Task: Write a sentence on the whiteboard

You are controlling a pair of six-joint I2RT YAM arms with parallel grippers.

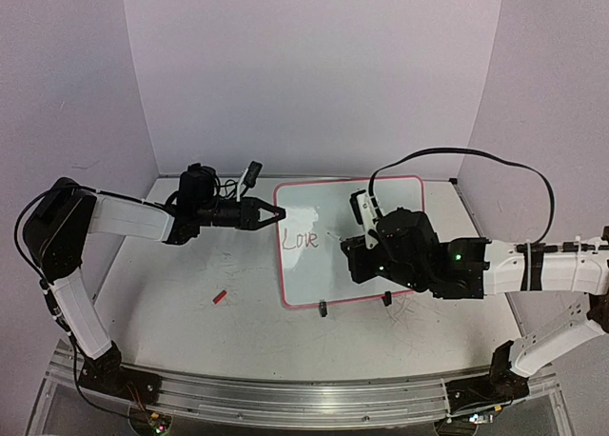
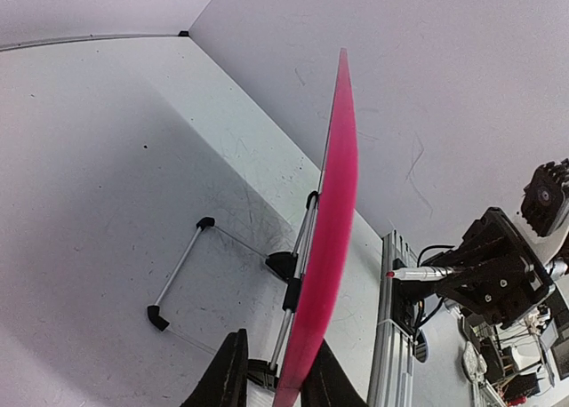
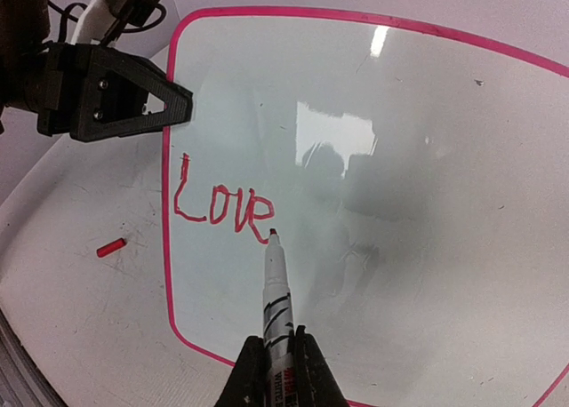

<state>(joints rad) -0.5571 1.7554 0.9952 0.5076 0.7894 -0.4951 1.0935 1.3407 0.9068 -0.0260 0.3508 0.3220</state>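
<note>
Since the sentence (image 3: 222, 207) reads only "Love", leave a gap and press lightly — your right gripper (image 3: 274, 354) clamps the marker (image 3: 276, 291), your left gripper (image 1: 270, 213) clamps the whiteboard's (image 1: 328, 279) rim, mid-table (image 1: 190, 312).

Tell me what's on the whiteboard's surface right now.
There's red script reading "Love" near the whiteboard's left rim, with the marker tip just right of it, held by the right pincer. From above, the right arm covers its right part.

White, scuffed table with two things on it.
The table (image 1: 181, 322) carries the whiteboard (image 1: 314, 203), propped on its black feet (image 1: 323, 308), and a small red piece (image 1: 220, 296) (well left of the board, not touching it).
</note>
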